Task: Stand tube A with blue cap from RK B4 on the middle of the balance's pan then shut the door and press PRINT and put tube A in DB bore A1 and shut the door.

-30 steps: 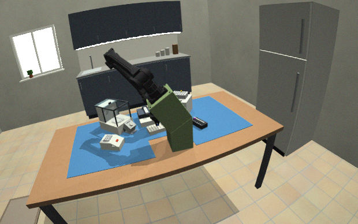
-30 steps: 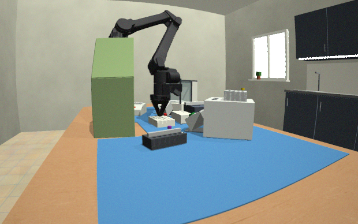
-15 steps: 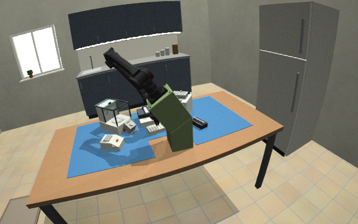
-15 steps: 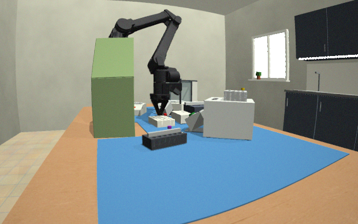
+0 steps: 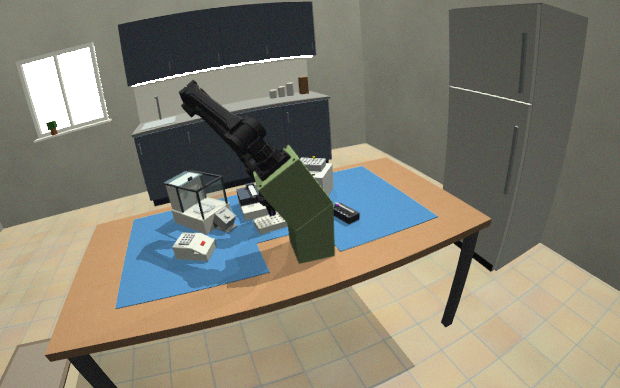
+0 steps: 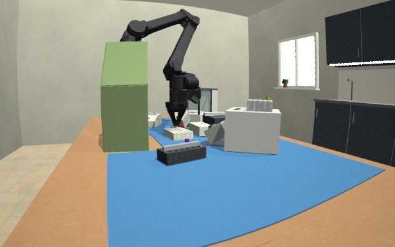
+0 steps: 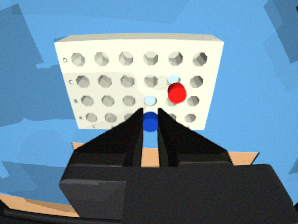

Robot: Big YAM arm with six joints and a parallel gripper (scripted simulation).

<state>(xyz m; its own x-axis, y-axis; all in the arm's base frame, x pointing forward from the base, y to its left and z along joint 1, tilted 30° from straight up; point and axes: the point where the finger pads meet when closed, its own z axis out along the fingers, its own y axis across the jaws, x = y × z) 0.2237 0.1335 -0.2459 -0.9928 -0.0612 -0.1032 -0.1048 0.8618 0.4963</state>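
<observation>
In the wrist view, I can see the blue cap of tube A (image 7: 150, 121) between the fingertips of the gripper (image 7: 150, 114) (image 6: 176, 125), which are pinching it from both sides. The tube is over the rack (image 7: 140, 90) (image 5: 270, 223) (image 6: 178, 134), lined up with B4; I can't tell how deep it sits in the bore. Diagonally beyond it stands a tube with a red cap (image 7: 176, 93) (image 6: 182, 126), clear of the fingers.

From where I'm standing, the arm (image 5: 240, 132) (image 6: 186, 41) arches out from its green pedestal (image 5: 300, 210) (image 6: 125, 118) and points straight down at the rack.

Farther out, the dry block (image 5: 194, 247) (image 6: 155, 120) sits on the blue mat (image 5: 395, 200) (image 6: 223, 191), well apart from the rack. Near the dry block is the balance (image 5: 190, 220) (image 6: 214, 98) with its glass box; I can't make out its door's position from here. On the rack's other side, a black block (image 5: 346, 213) (image 6: 181, 155) has a purple-capped tube (image 5: 337, 205) (image 6: 186, 140), and a big white station (image 5: 325, 178) (image 6: 251, 132) carries a yellow-capped tube (image 5: 314, 157) (image 6: 267, 98).
</observation>
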